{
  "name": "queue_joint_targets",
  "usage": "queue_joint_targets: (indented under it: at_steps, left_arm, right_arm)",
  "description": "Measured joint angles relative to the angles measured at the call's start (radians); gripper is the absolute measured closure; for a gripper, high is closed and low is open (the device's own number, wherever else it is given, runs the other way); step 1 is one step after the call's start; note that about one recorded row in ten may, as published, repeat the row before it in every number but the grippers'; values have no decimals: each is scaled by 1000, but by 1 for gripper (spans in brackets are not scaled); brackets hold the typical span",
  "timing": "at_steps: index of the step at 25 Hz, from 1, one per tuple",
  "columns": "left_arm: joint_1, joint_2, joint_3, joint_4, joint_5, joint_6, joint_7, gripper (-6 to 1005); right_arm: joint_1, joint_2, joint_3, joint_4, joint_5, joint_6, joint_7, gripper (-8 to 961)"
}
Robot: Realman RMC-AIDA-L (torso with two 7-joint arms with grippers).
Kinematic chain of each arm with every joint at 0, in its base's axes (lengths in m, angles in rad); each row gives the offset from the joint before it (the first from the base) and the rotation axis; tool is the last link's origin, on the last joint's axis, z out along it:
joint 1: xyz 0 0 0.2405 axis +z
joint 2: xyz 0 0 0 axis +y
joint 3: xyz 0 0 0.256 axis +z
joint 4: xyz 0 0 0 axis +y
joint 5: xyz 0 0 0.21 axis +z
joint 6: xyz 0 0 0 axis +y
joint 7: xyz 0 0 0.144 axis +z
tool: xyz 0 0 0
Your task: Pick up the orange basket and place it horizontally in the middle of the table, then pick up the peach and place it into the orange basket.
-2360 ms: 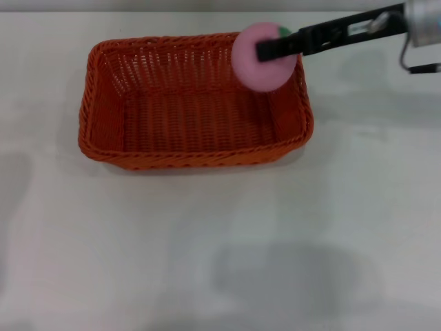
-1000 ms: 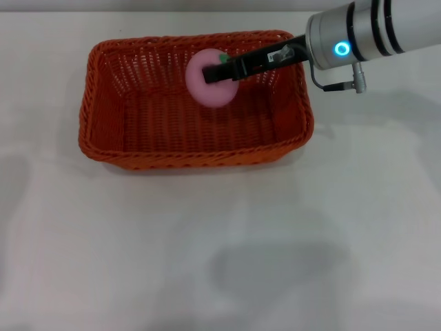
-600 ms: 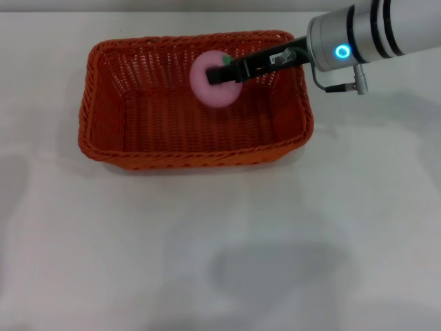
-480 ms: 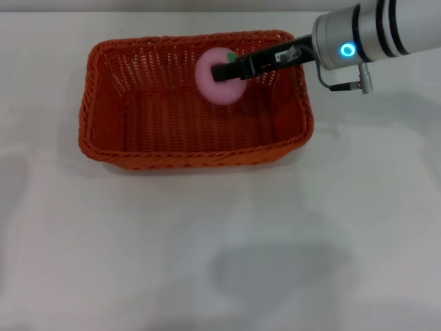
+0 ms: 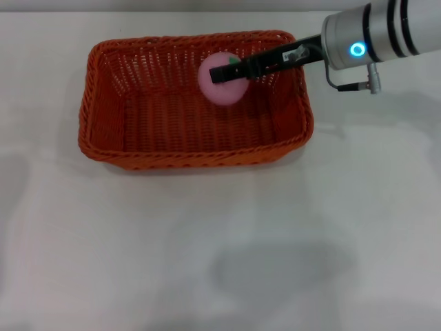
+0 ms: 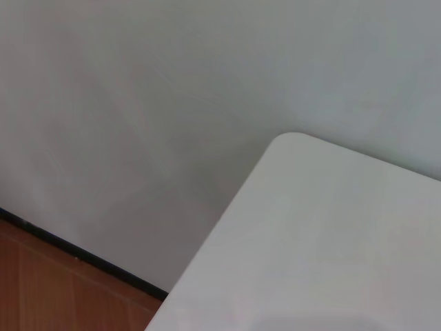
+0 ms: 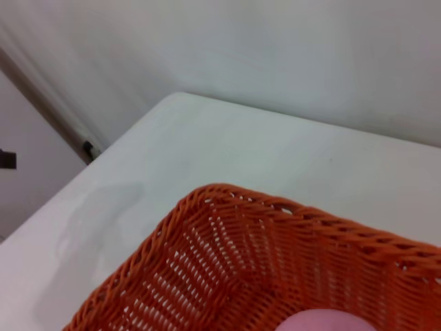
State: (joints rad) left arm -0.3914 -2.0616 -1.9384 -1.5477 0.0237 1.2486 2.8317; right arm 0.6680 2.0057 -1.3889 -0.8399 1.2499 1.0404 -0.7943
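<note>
The orange basket (image 5: 193, 160) lies lengthwise across the far middle of the white table (image 5: 207, 262). The pink peach (image 5: 223, 85), with its green leaf mark beside the black finger, hangs over the basket's far right part. My right gripper (image 5: 222, 73) reaches in from the right and is shut on the peach. In the right wrist view the basket's braided rim (image 7: 227, 196) and openwork wall fill the lower part, and the top of the peach (image 7: 324, 321) shows at the edge. My left gripper is out of view.
The silver right wrist (image 5: 372, 34) with a blue light hangs over the table beyond the basket's right end. The left wrist view shows a rounded table corner (image 6: 296, 141), a pale wall and a strip of brown floor (image 6: 55, 283).
The right gripper carried the peach from above the basket's right rim in over its inside. In the last second it has drifted slightly back to the right with the peach.
</note>
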Motion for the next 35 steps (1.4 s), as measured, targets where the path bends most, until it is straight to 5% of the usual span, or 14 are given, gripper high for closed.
queue_joint_targets:
  at_steps: [6,12,21,35]
  left_arm:
    - [2,0,-5,0,2,-1,0,383]
    - [-1,1,-5,0,5,-1,0,390]
    - [-1,3,1,-1,6,-1,0,401]
    - [20,-1,-8,2,5,-45,0,417]
  right_arm:
    - [-17,-1,25,-26,-2,25,-2,325]
    - [-24,0,63,-27,-3,29,-1,101]
    - [-77,0,127,-113,-3,30,-19,95]
    - [-166,-1,274,-161,-5,-140,-132,100]
